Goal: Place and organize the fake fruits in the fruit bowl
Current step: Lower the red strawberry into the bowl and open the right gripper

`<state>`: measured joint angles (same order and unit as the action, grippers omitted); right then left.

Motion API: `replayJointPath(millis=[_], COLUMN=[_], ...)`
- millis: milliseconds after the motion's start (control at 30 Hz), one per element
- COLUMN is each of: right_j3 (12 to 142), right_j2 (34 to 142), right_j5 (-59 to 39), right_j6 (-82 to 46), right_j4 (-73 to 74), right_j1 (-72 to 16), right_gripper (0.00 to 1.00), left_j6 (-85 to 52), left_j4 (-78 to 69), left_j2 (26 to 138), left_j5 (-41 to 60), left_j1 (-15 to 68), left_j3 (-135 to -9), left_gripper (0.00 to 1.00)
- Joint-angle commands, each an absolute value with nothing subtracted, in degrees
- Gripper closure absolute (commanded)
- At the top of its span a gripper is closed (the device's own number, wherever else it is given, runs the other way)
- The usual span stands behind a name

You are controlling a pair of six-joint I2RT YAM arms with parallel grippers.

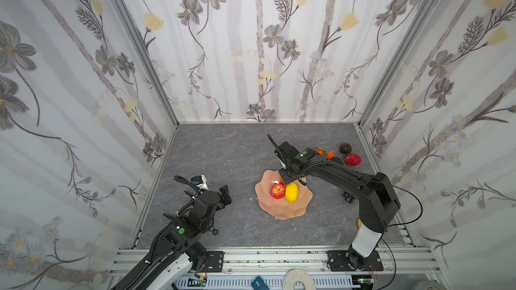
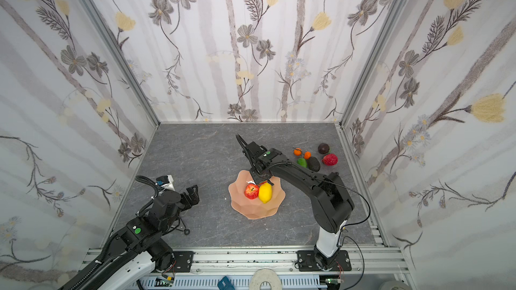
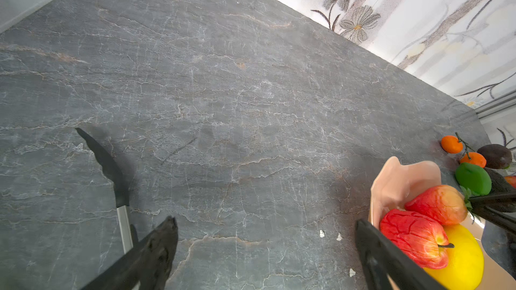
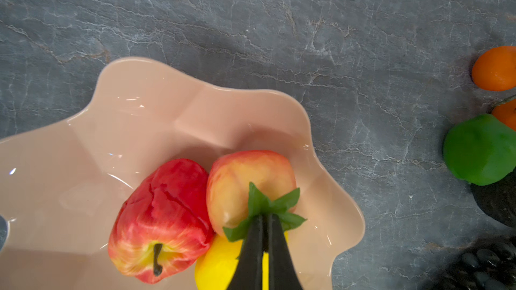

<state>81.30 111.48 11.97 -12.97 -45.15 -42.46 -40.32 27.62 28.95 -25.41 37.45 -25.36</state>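
The peach-pink fruit bowl point(image 1: 279, 210) point(image 2: 251, 211) point(image 4: 153, 112) sits mid-table. In it a red apple point(image 1: 277, 191) point(image 4: 162, 218) lies against a yellow lemon point(image 1: 291, 192) point(image 2: 265, 192). My right gripper point(image 4: 264, 217) hangs over the bowl, shut on the green leaf top of a red-orange strawberry point(image 4: 251, 179) point(image 3: 438, 205) that rests against the apple and lemon. My left gripper point(image 3: 266, 221) point(image 1: 224, 193) stands open and empty over bare table, left of the bowl.
At the back right lie two tiny oranges point(image 2: 297, 151), a green lime point(image 2: 301, 162), two dark avocados point(image 2: 323, 148) and a red fruit point(image 2: 330, 159). A black grape bunch point(image 1: 347, 197) and a yellow fruit point(image 1: 359, 223) sit by the right arm. Floral walls enclose three sides.
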Motion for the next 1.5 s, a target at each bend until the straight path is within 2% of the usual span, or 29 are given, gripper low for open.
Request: replayJointPath(millis=[0,300,567,700,1100,1333,1467], right_j3=[82.6,83.5,83.9,84.0,83.8,81.9,78.0], right_j2=[112.9,115.4,115.7,115.1,110.4,103.7,98.1], right_j5=[13.9,14.0,14.5,15.1,16.6,24.1,28.6], right_j6=[-12.7,-12.4,-11.9,-11.8,-12.1,-13.1,-16.2], right_j4=[-43.9,-43.0,-42.6,-42.6,-43.2,-43.2,-41.7], right_j1=[-42.4,-42.3,-42.3,-42.3,-42.3,-41.1,-39.6], right_gripper=[1.00,0.96,0.84,0.73,0.64,0.56,0.41], left_j6=[-39.7,-39.1,-39.3,-39.5,-38.1,-35.0,-33.8], left_j4=[26.5,27.9,27.6,27.3,25.8,25.5,25.9], left_j2=[28.5,27.3,27.0,27.0,27.6,27.8,25.9], left_j5=[-26.3,-27.8,-28.4,-28.2,-26.1,-24.1,-25.8], left_j1=[37.1,36.5,36.1,36.1,35.9,35.8,35.8], left_j3=[-25.6,-25.6,-25.2,-24.9,-24.8,-25.9,-25.5], left_gripper=[0.00,0.00,0.00,0.00,0.00,0.00,0.00])
